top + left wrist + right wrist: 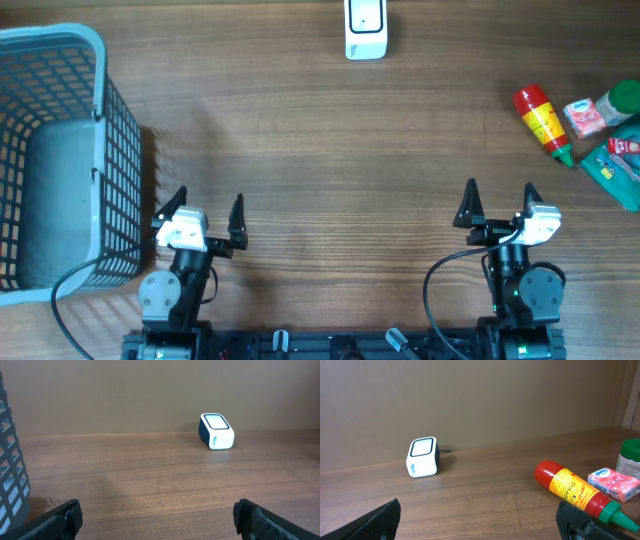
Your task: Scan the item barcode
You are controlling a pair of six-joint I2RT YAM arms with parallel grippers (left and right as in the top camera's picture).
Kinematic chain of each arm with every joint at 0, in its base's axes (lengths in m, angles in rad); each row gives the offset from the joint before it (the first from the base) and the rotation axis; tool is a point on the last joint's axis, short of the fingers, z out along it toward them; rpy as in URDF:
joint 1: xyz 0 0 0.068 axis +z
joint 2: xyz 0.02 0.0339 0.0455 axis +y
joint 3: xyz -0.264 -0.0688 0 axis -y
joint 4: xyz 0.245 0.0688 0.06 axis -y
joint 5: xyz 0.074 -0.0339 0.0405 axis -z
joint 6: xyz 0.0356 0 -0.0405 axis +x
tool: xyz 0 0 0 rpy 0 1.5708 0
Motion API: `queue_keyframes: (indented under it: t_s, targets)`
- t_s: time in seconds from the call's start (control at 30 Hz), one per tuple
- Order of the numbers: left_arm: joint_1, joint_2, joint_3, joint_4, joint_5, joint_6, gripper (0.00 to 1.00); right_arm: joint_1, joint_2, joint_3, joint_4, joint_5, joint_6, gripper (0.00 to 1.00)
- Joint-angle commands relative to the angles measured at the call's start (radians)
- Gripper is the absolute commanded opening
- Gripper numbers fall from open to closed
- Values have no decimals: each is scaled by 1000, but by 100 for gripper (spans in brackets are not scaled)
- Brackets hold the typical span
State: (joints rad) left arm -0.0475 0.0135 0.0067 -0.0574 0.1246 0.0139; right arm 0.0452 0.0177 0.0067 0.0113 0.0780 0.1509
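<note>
A white barcode scanner with a dark-framed window stands at the far edge of the wooden table, also seen in the left wrist view and the right wrist view. The items lie at the right: a red sriracha bottle on its side, a pink packet, a green-lidded jar and a green packet. My left gripper and right gripper hover open and empty near the front edge, the left one close beside the mesh basket.
A grey-blue mesh basket fills the left side of the table, its wall showing at the left of the left wrist view. A plain brown wall rises behind the table's far edge.
</note>
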Motion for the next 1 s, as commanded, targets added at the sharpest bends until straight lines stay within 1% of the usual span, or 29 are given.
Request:
queue_keyframes:
  t_s: [0.0,0.17,0.37,0.97]
  targets:
    - [6,-10,0,-11,-10,1,100,0,-1,-2,2,-16,-20,100]
    - [10,-10,0,-11,-10,1,100,0,-1,-2,2,-16,-19,100]
    - [51,-10,0,-11,-10,1,100,0,-1,-2,2,-16,-20,100]
    - [51,-7,0,-11,-10,1,100,0,-1,-2,2,-16,-19,100]
